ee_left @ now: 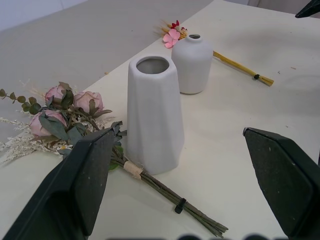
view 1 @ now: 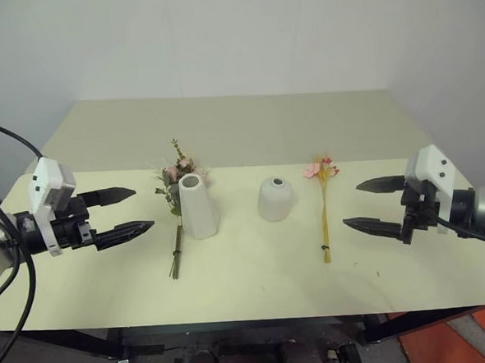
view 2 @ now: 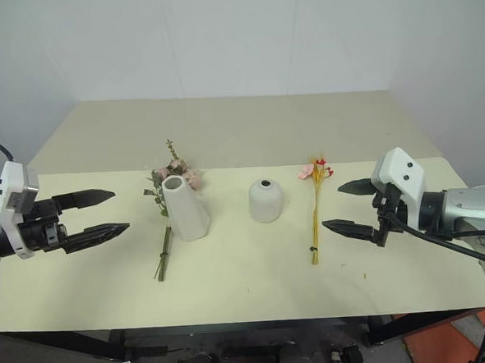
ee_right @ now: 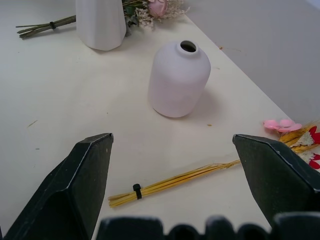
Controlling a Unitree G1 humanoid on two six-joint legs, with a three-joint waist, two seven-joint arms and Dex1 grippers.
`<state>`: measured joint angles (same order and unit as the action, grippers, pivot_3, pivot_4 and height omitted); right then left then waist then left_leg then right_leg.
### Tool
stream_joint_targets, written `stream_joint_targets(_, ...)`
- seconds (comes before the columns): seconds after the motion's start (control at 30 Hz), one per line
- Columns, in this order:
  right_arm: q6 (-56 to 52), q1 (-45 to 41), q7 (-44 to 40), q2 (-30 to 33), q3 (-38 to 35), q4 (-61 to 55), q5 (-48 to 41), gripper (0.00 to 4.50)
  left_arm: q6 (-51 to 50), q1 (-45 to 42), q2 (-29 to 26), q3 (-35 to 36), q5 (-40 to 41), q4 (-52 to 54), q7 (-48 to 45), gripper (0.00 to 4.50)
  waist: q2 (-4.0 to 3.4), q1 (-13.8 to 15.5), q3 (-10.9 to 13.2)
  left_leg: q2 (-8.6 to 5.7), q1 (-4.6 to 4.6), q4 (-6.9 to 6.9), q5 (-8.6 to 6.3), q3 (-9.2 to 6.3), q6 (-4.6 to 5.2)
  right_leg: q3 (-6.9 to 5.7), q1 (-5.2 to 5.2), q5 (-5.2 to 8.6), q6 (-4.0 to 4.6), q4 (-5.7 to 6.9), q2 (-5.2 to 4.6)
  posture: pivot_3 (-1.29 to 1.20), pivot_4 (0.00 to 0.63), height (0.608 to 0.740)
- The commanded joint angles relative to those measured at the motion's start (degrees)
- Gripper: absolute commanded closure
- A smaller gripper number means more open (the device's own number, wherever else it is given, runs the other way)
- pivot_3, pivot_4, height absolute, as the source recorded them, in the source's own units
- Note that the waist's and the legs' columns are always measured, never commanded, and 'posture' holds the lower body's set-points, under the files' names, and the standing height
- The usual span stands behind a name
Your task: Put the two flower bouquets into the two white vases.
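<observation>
Nothing done yet, you're at square one. Tall cone vase (view 1: 198, 206) and short dome vase (view 1: 275, 199) empty mid-table. Rose bouquet (view 1: 178, 203) flat just left of cone, wheat bunch (view 1: 324, 209) flat right of dome. Left gripper (view 1: 129, 211) and right gripper (view 1: 361, 205) both wide, holding nothing.

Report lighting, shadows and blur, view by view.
Eye views: even, soft light on the table, faint shadows beside the tall vase and short vase, no glare. Left wrist view: rose bouquet sharp, near fingers soft. Right wrist view: short vase casts a soft shadow; yellow bouquet clear.
</observation>
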<state>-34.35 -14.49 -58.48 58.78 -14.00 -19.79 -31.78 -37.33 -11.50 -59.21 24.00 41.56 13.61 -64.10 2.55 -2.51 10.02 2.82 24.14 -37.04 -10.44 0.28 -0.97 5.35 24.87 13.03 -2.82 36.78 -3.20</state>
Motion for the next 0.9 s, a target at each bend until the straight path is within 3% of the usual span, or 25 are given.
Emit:
stream_joint_targets(0.03, 0.40, -0.99, 0.38, 0.71, -1.68, -0.80, -0.01, 0.00, 1.39, -0.83, -0.56, 1.36, 0.01, 0.52, -0.35, 0.02, 0.00, 0.00, 0.00, 0.00, 0.00, 0.00, 0.00, 0.00, 0.00, 0.00, 0.00, 0.00, 0.00, 0.00, 0.00, 0.00, 0.150, 0.740)
stream_joint_targets(0.9, 0.65, -3.65, 0.84, -0.66, 0.05, 0.03, 0.12, 0.00, -0.91, -3.82, -1.91, -0.71, -0.92, -0.48, 0.18, 0.02, 0.00, -0.01, 0.00, 0.00, 0.00, 0.00, 0.00, 0.00, 0.00, 0.00, 0.00, 0.00, -0.01, 0.01, 0.00, 0.00, 0.150, 0.740)
